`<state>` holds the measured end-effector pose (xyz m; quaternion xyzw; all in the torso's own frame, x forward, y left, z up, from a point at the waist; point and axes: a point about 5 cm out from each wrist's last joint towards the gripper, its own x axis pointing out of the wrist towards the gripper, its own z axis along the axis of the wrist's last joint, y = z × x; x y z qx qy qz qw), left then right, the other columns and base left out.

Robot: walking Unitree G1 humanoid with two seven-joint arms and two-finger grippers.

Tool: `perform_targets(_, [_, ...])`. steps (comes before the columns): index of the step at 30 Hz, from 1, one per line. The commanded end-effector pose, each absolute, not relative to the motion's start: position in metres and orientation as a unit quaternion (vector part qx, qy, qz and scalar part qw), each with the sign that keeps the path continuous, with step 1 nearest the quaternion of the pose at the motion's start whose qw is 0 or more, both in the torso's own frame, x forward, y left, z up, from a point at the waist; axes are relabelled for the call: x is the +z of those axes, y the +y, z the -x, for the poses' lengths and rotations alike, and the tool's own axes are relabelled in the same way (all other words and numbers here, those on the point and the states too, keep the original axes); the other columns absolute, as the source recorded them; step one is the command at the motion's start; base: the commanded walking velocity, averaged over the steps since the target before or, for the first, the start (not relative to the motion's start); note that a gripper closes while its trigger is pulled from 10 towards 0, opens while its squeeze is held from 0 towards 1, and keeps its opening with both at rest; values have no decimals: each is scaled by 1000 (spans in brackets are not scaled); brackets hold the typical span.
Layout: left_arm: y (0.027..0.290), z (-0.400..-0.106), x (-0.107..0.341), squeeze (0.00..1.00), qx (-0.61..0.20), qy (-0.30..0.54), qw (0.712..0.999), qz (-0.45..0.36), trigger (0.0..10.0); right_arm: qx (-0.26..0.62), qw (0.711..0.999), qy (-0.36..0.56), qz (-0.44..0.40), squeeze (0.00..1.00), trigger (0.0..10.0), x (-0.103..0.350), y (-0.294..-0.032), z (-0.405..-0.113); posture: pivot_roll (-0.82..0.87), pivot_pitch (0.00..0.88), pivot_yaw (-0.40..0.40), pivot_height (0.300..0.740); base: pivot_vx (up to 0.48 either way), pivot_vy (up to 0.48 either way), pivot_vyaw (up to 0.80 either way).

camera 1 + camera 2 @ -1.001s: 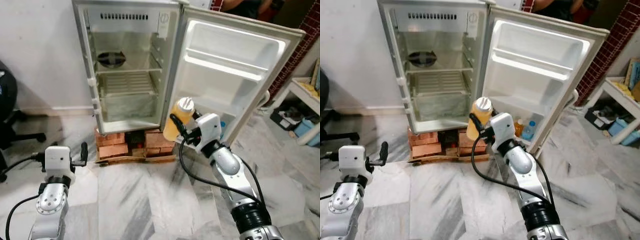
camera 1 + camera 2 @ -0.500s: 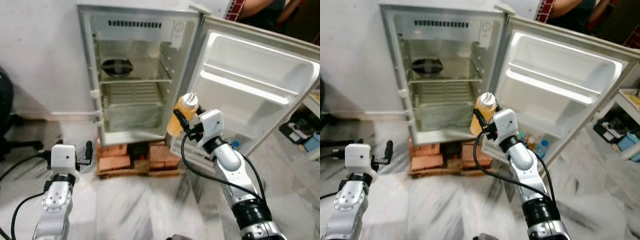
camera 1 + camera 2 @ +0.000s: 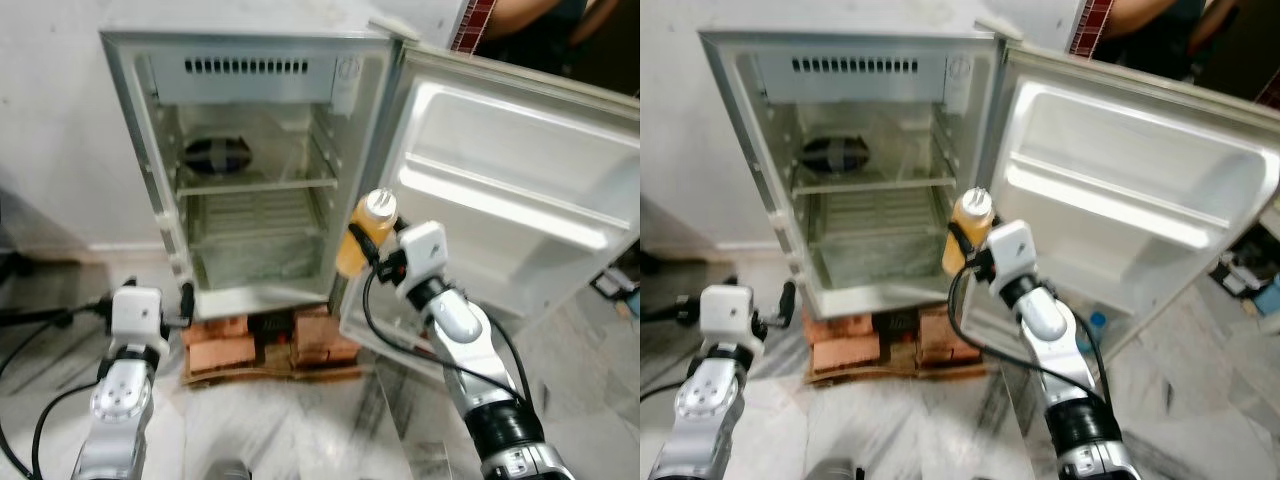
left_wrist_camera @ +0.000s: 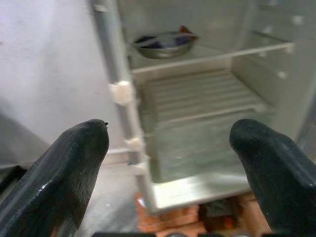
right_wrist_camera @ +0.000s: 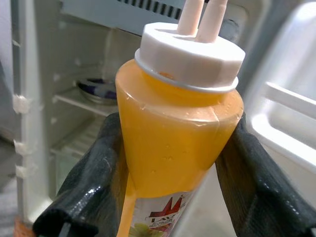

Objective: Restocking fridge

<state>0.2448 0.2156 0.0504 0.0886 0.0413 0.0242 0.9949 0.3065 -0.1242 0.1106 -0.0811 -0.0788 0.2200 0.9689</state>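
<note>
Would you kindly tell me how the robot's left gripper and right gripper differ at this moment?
The right gripper is shut on the yellow sauce bottle, while the left gripper is open and holds nothing. The right gripper is raised in front of the open fridge, near the door; the left gripper sits lower, by the fridge's bottom left corner. Both have two black fingers and point toward the fridge.

1. Soft, even daylight, with the white fridge door [image 3: 520,200] nearly blown out
2. The floor [image 3: 330,430] at the bottom edge smears with motion blur
3. In the left wrist view the fridge behind the fingers [image 4: 69,168] is out of focus
4. The bottle [image 5: 177,133] stays sharp, background soft
</note>
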Motion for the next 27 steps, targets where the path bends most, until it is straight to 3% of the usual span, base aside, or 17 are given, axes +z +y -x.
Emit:
perform_targets(1, [213, -243, 49, 0, 17, 43, 995, -89, 10000, 212, 970, -79, 85, 0, 10000, 111, -129, -307, 102, 0, -114, 740, 0, -480, 0])
perform_targets(3, [214, -243, 49, 0, 18, 44, 995, -90, 10000, 213, 970, -79, 85, 0, 10000, 111, -128, -307, 101, 0, -112, 740, 0, -459, 0])
perform_targets(27, [226, -236, 52, 0, 21, 45, 995, -81, 10000, 157, 986, -35, 43, 0, 10000, 90, -141, -298, 101, 0, -83, 740, 10, 0, 0])
